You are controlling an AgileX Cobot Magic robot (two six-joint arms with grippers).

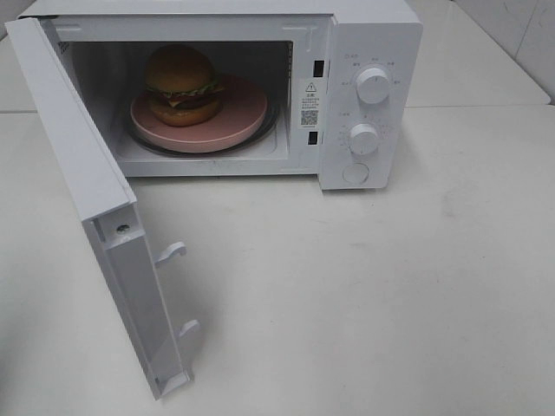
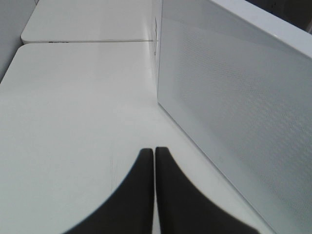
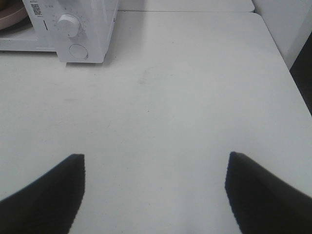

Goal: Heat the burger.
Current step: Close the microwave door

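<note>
Hiding part of plate rim: burger.

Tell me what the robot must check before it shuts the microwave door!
1. The burger sits on the pink plate inside the microwave: ok.
2. Nothing sticks out of the opening: ok.
3. The door is shut: not ok, it stands wide open.
4. The left gripper is shut, beside the door's outside: ok.
5. It touches the door: cannot tell.
6. The right gripper is open, away from the door: ok.
</note>
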